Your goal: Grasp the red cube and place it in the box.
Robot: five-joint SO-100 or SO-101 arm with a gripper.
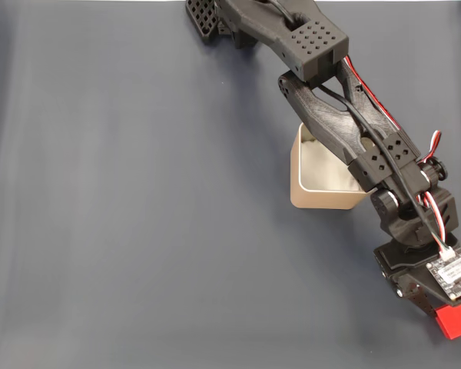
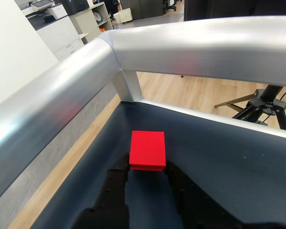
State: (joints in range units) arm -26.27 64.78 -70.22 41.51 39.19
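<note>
In the fixed view, a dark grey mat (image 1: 138, 231) covers the table. To the right of its middle stands the box (image 1: 323, 201), tan with rounded corners and a pale inside, its right part hidden under the black arm (image 1: 346, 123). The arm runs from the top edge down to the right, with red, white and black wires along it. Near its lower end sits a small white board (image 1: 453, 270) with tiny print that is too small to read. Just below that, at the bottom right corner, the claw (image 1: 436, 309) is at the red cube (image 1: 455, 320), well apart from the box.

In the wrist view, a thick silver rail (image 2: 62, 95) runs along the left and far sides of the mat. The two black fingers (image 2: 115, 191) reach up from the near edge, spread about as wide as the cube (image 2: 148, 150), their tips at its near corners. Whether they press on it cannot be told. On the far right stands a black tripod (image 2: 264, 107) on a wooden floor.
</note>
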